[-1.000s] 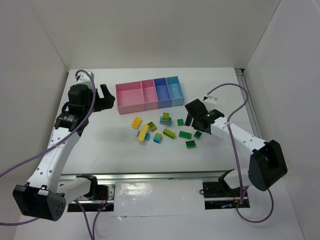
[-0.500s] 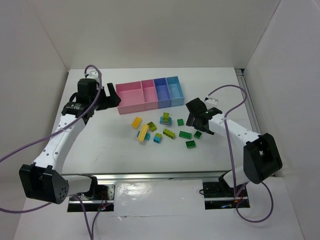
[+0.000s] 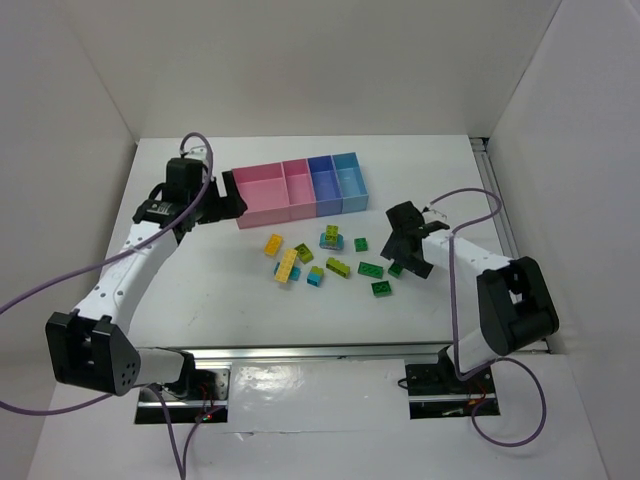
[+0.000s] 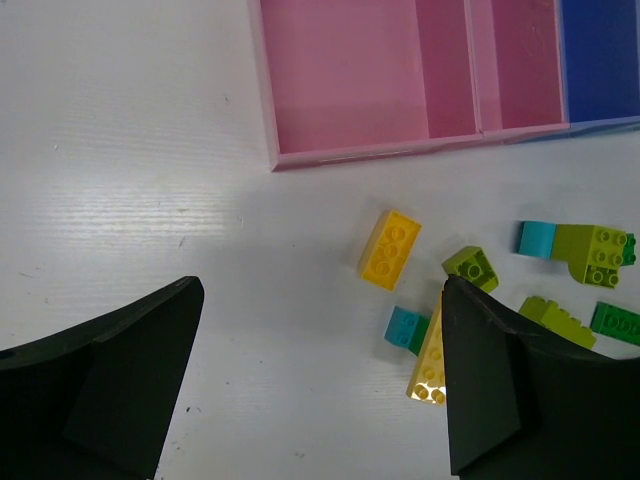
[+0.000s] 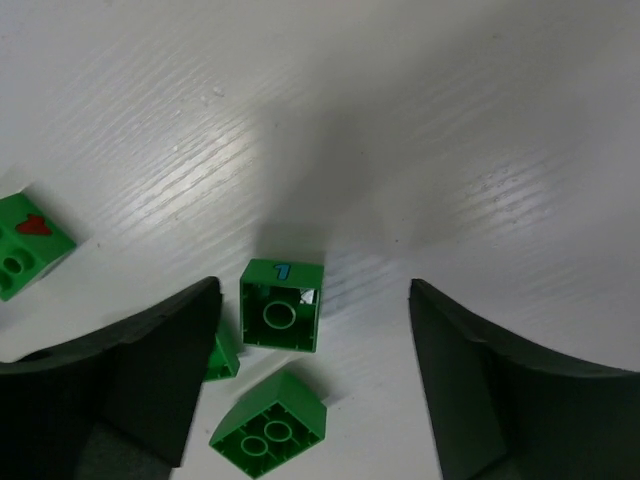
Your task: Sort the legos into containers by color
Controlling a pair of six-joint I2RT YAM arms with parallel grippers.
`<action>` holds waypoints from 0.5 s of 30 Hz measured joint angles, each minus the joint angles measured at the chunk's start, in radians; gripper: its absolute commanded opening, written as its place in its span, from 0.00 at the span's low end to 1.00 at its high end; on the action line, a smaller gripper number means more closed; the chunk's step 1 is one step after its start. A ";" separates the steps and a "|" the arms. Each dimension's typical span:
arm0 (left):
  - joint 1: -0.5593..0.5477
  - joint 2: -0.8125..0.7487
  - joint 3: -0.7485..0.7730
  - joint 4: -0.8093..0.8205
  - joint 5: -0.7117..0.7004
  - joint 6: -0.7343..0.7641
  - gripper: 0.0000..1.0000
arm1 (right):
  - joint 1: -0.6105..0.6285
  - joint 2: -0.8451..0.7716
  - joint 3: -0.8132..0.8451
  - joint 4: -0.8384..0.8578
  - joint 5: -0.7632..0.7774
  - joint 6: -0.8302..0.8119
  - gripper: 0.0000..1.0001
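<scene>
Legos (image 3: 287, 265) loose at 6 o'clock of bins (image 3: 262, 195). Right gripper (image 5: 315, 370) wide above green brick (image 5: 282, 318); next lower, close. Left gripper (image 4: 315, 390) wide, empty.

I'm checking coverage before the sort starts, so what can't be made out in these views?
Left wrist: long yellow brick partly behind the left arm's finger; bins cut by the top and right edges.
Right wrist: one green brick partly behind the right arm's finger; red-marked brick cut by the left edge.
Top: stud counts too small.
</scene>
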 measured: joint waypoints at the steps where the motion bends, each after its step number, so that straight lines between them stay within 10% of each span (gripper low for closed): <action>1: -0.002 0.004 0.000 -0.002 0.001 0.000 0.98 | -0.010 0.002 -0.009 0.011 -0.011 0.002 0.76; 15: -0.008 0.026 0.033 -0.019 0.003 0.000 0.98 | -0.023 0.053 -0.022 0.087 -0.107 0.000 0.49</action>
